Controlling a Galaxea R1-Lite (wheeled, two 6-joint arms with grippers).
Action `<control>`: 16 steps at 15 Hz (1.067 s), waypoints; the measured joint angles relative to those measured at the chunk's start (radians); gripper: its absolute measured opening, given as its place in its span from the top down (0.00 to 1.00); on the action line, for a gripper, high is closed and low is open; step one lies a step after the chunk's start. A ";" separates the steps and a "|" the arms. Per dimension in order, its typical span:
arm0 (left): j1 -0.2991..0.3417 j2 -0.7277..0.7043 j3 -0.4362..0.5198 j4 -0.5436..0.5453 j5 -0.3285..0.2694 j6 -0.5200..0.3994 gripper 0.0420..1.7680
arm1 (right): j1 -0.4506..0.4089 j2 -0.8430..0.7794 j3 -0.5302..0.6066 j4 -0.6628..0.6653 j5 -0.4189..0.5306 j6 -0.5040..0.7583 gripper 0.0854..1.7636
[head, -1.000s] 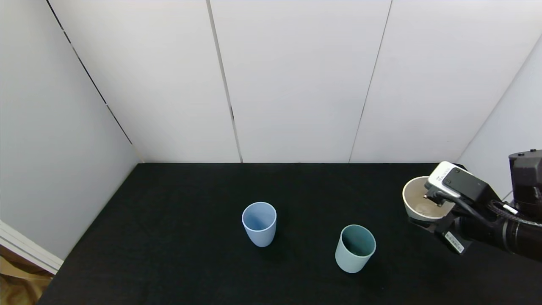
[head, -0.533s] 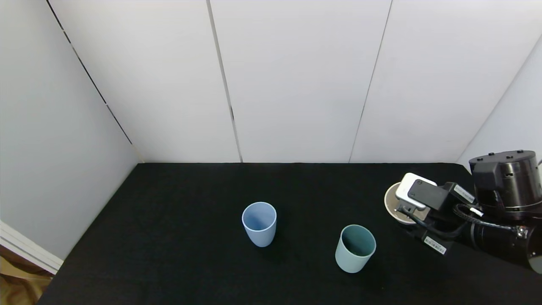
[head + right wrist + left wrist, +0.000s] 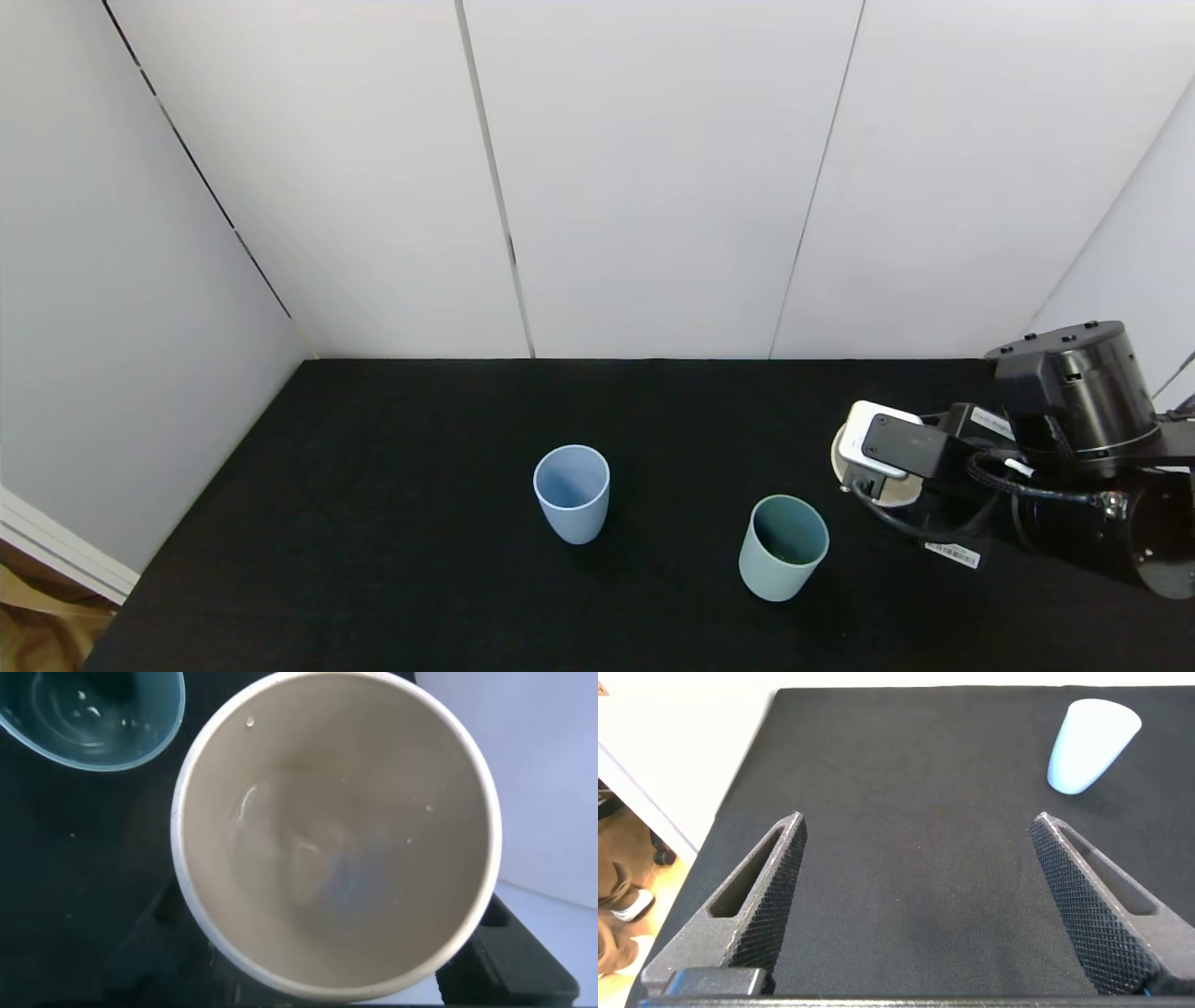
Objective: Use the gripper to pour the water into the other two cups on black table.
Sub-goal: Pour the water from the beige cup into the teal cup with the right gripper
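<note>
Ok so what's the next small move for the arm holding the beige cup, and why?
Probably carry the beige cup a little further until its rim is over the green cup, before tipping. The right gripper holds it beside that cup, not yet above it, with water inside.

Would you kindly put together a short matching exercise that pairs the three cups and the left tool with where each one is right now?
Things:
1. light blue cup
2. teal-green cup
3. cream cup
4. left tool

Places or states:
A. held in the right tool, water inside
B. upright near the table's middle
C. open above bare black felt
D. upright, closest to the held cup

Pairs: 1-B, 2-D, 3-A, 4-C
</note>
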 joint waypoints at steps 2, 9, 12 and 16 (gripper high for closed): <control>0.000 0.000 0.000 0.000 0.000 0.000 0.03 | 0.015 0.010 -0.009 0.003 -0.020 -0.037 0.30; 0.000 0.000 0.000 0.000 0.000 0.000 0.03 | 0.052 0.051 -0.024 0.004 -0.079 -0.114 0.30; 0.000 0.000 0.000 0.000 0.000 0.000 0.03 | 0.064 0.066 -0.035 0.003 -0.126 -0.159 0.30; 0.000 0.000 0.000 0.000 0.000 0.000 0.03 | 0.072 0.082 -0.038 0.001 -0.150 -0.211 0.30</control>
